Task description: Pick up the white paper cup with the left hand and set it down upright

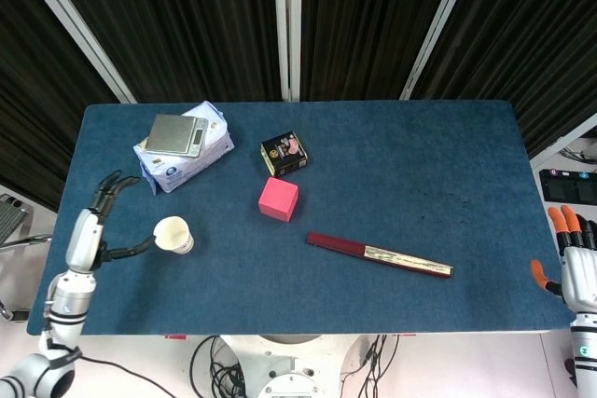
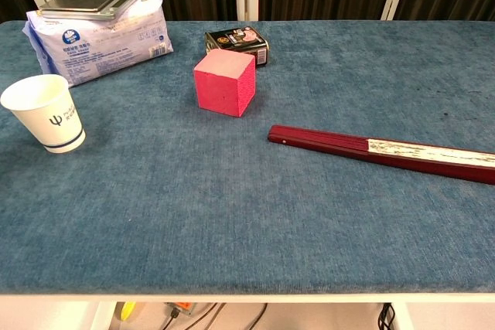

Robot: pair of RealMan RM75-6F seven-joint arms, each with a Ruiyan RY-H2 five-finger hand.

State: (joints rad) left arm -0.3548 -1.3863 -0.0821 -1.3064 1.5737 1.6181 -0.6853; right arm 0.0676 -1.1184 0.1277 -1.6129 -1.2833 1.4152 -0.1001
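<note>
Left hand: fingers spread apart, holding nothing, thumb reaching toward the cup but not clearly touching it. Hand sits at the table's left edge, at 9 o'clock from the cup. Not visible in chest view.

Cup stands upright, mouth up, near the table's front-left corner. Chest view confirms: base flat on the cloth, blue band low on the wall, small logo on its side.

Right hand: off the table past the right edge, orange-tipped fingers up and slightly apart, nothing in them.

Around the cup:
- 12 o'clock: wipes pack with a scale on top
- 2 o'clock: pink cube
- Black box just beyond the cube, close but apart
- 3 o'clock, well apart: folded fan lying flat, dark red end toward the cube, pale end toward the right edge
</note>
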